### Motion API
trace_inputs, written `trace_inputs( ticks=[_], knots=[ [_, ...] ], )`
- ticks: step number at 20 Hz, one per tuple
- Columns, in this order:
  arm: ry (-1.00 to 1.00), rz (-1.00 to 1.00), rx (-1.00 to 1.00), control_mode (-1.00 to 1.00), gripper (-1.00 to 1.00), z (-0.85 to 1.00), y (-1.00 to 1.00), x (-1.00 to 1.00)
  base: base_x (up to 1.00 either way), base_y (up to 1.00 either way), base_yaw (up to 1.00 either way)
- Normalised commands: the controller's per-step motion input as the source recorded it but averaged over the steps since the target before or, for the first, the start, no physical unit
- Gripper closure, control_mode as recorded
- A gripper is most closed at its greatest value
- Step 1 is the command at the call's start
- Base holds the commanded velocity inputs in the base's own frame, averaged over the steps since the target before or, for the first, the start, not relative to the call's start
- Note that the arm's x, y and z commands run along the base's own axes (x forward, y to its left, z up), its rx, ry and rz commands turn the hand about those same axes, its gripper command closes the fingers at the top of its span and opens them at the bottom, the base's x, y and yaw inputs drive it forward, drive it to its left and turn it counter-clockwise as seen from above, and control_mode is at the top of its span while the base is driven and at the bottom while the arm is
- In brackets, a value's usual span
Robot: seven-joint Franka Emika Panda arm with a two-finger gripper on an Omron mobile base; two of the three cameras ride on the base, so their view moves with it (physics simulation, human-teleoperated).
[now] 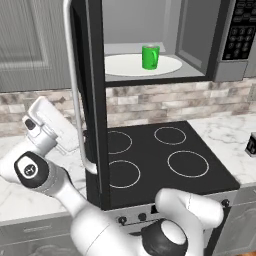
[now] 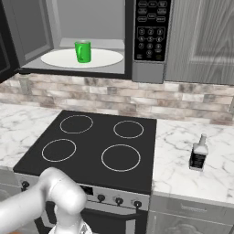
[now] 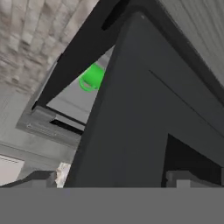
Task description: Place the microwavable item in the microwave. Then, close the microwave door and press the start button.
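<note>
1. Nearest the hand camera is the microwave door point(image 3: 144, 113), its dark outer face right before the claw point(image 3: 111, 178), whose two tips stand wide apart with nothing between them.
2. Past the door's edge the green mug point(image 1: 150, 57) stands upright on the white turntable plate point(image 1: 120, 66) inside the microwave point(image 2: 91, 34), so the placing step looks done and the cavity is left open for closing.
3. That door hangs swung out to the left of the microwave, its silver bar handle point(image 1: 74, 90) facing the arm; it likely needs a push toward the cavity.
4. On the microwave's right sits the keypad panel point(image 2: 152, 29), untouched as far as I can judge.
5. From the left base view the arm point(image 1: 47, 135) bends up left of the door, the hand tilted toward it.
</note>
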Motion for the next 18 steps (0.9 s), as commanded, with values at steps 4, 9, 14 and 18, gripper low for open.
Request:
trace_inputs(
  ticks=[4,9,14,18],
  knots=[
    [0.0,0.09,0.3,-1.0,-1.0,0.4,-0.82,-0.1,0.0,0.0,0.0],
    [0.0,0.19,0.35,-1.0,-1.0,0.02,-1.0,0.0,0.0,0.0,0.0],
    [0.0,0.25,0.33,-1.0,-1.0,0.0,-1.0,0.0,0.0,0.0,0.0],
    [0.0,0.27,0.3,-1.0,-1.0,0.0,-1.0,0.02,0.0,0.0,0.0]
  ],
)
